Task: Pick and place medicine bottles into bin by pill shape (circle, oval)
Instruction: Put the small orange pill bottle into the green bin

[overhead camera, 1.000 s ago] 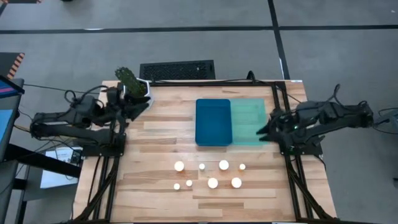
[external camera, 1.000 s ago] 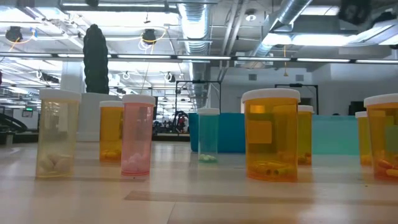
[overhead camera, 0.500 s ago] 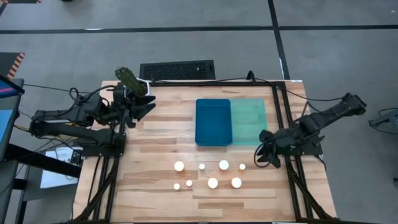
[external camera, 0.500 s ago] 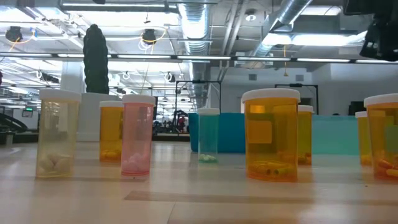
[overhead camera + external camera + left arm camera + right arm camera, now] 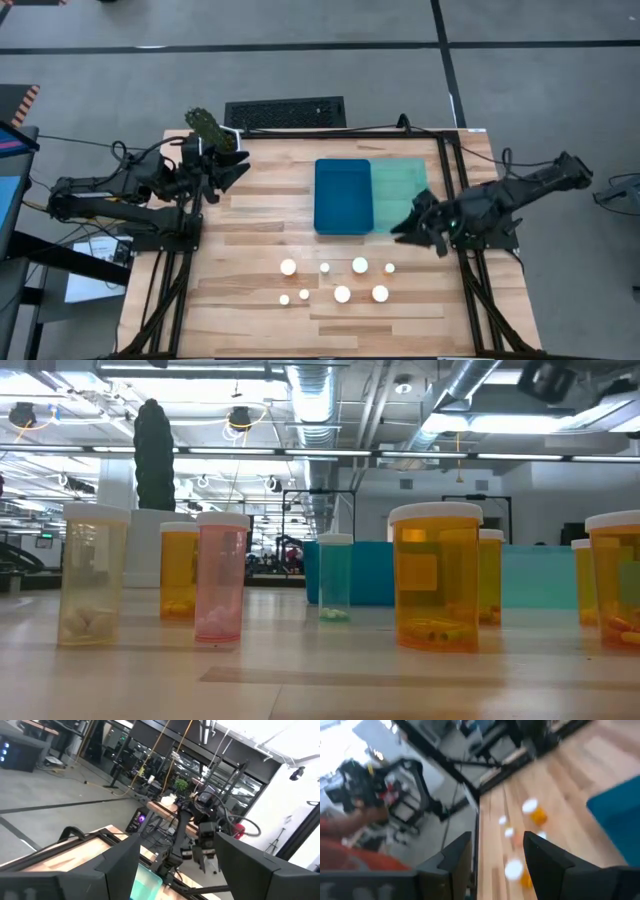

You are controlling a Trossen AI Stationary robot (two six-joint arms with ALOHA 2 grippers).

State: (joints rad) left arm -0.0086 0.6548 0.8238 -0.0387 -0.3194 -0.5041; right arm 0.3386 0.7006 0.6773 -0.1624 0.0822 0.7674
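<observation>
Several medicine bottles [image 5: 342, 294] with white caps stand upright on their bases in two rows on the near half of the wooden table. In the low view they are amber [image 5: 435, 578], pink [image 5: 221, 576], teal and clear. A blue tray [image 5: 343, 196] and a teal tray [image 5: 400, 190] lie side by side at mid-table. My right gripper [image 5: 402, 226] hangs open in the air over the near right corner of the teal tray, beyond the bottles [image 5: 535, 813], with nothing between its fingers [image 5: 497, 837]. My left gripper [image 5: 242, 168] waits open at the far left [image 5: 177, 840].
A green plant-like object [image 5: 212, 128] sits at the table's far left corner, just behind my left gripper. Black frame rails [image 5: 455, 180] run along both side edges. Bare wood lies between the trays and the bottle rows and near the front edge.
My right gripper has swung out from the right edge, first toward the near edge, then toward the table's left, and now hangs over the teal tray's near corner. Its arm has stretched out. The bottles and trays have stayed put.
</observation>
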